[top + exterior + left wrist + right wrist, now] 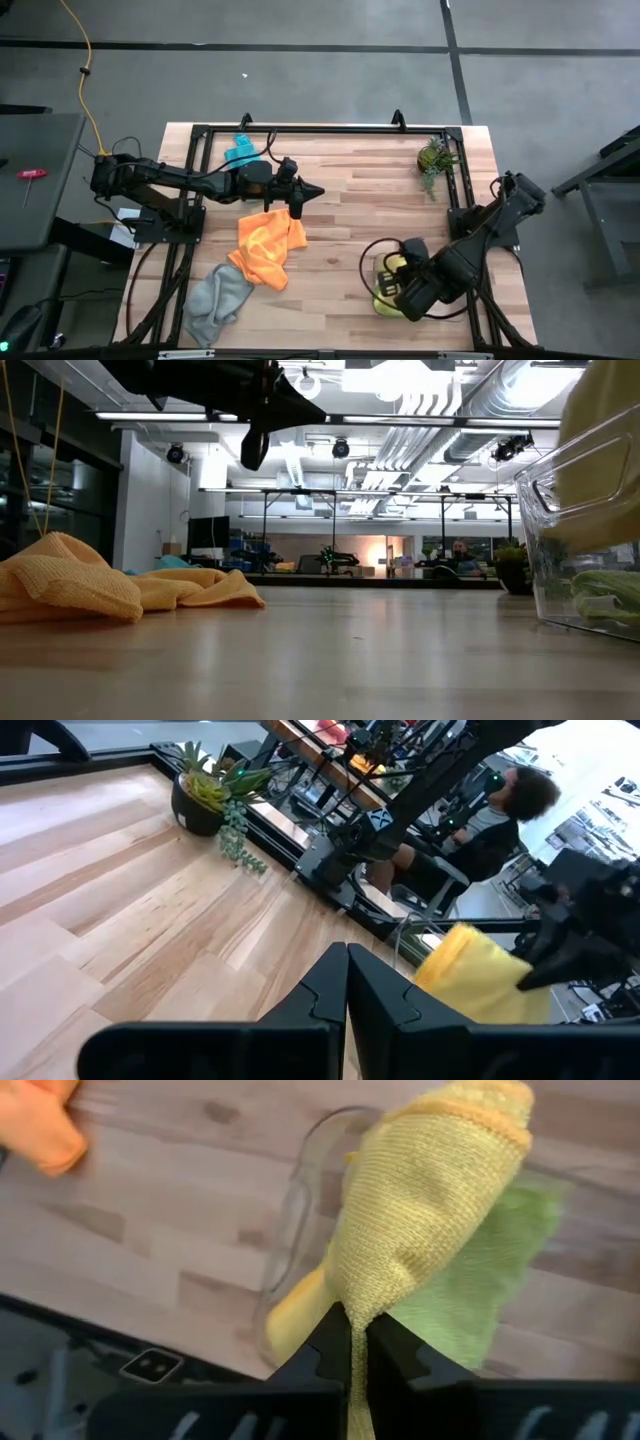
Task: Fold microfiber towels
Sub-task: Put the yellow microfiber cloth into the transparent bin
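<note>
Right gripper [350, 1342]: at the near right of the table, over the clear tray [300, 1210]; its fingers are pinched on a fold of the yellow towel [430, 1210], which hangs bunched from them
Lime green towel [500, 1280]: lies in the tray, under and beside the yellow one
Step in hand: by my reading, putting the yellow towel down in the tray
Doing it well: keep the hanging cloth clear of the tray wall, so neither the tray nor the green towel is dragged along; keep it over the tray and let it down inside; lay it down flat rather than dropping it in a heap
Grey towel [218, 298]: crumpled at the near left edge, partly off the wood
Orange towel [268, 245]: rumpled left of centre, touching the grey one
Left gripper [312, 192]: closed on nothing, hovering just beyond the orange towel
Teal towel [240, 152]: at the far left edge, behind the left arm
Potted plant [436, 158]: far right corner, well apart from the work
</note>
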Tool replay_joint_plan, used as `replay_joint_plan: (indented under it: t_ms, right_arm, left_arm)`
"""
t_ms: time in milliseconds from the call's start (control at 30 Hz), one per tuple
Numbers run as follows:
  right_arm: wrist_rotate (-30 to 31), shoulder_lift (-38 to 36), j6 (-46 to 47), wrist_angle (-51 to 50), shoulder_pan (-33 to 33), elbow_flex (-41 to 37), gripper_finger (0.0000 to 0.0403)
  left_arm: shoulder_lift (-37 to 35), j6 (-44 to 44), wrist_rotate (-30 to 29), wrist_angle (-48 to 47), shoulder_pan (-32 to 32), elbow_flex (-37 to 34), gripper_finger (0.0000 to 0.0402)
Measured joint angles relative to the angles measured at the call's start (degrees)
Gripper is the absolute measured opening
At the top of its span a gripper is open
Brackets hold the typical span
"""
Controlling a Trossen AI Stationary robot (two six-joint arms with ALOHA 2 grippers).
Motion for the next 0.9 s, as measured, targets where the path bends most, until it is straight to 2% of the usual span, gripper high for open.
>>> replay_joint_plan:
  t_ms: [133, 367, 667, 900]
  right_arm:
    - [0.39, 0.00, -0.61, 5.94, 0.00, -3.07, 0.0000]
    - [1.11, 0.00, 1.93, 5.77, 0.02, -7.37, 0.0000]
    - [-7.45, 1.57, 3.28, -1.40, 0.76, -7.54, 0.0000]
    - [-13.89, 6.67, 2.99, -0.90, 1.18, -7.54, 0.0000]
  left_arm:
    - [0.00, 1.64, 0.00, 0.00, 0.00, 0.00, 0.0000]
    - [0.00, 1.84, -0.26, 0.00, 0.00, 0.00, 0.0000]
    - [0.00, 1.86, -0.68, 0.02, 0.00, 0.00, 0.0000]
    - [0.00, 1.86, -2.00, 0.02, 0.00, 0.00, 0.0000]
